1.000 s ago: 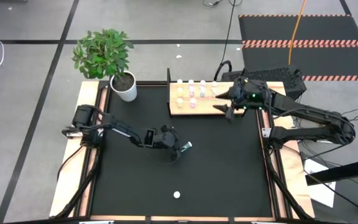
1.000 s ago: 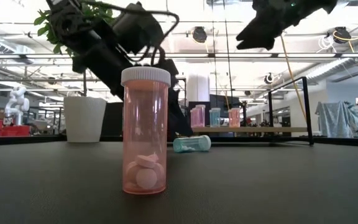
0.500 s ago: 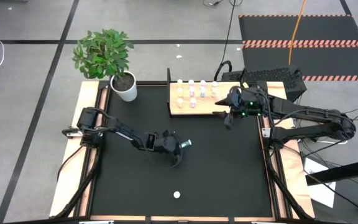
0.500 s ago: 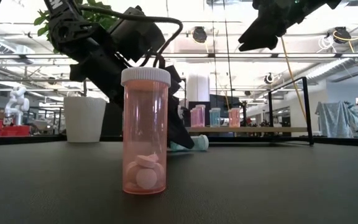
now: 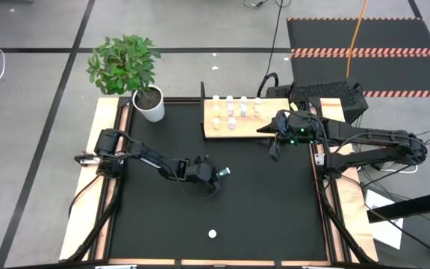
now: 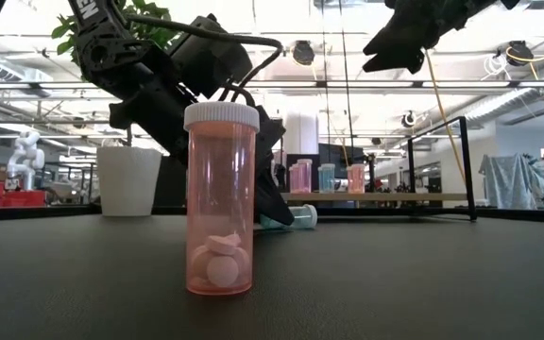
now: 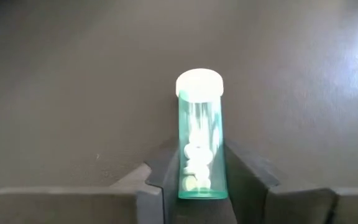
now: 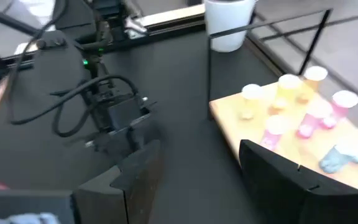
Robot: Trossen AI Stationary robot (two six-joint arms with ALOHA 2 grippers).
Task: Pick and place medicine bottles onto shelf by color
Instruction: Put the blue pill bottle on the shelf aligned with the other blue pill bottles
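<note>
Left fingers pressed on either side of a teal bottle lying flat on the black mat, white cap pointing away from the wrist. Left gripper low at mat centre, arm reaching in from 9 o'clock. In the low view, only the bottle's cap end showing beside the gripper.

Right fingers spread apart, holding nothing. Right gripper raised off the mat, just at the shelf's 4 o'clock corner, arm coming in from 3 o'clock.

Shelf at 12 o'clock on the table, carrying upright bottles in rows: yellow, pink and blue seen from the right wrist.

Pink bottle standing alone at 6 o'clock of the mat, well apart from both grippers, pills inside. White plant pot at 10 o'clock.
</note>
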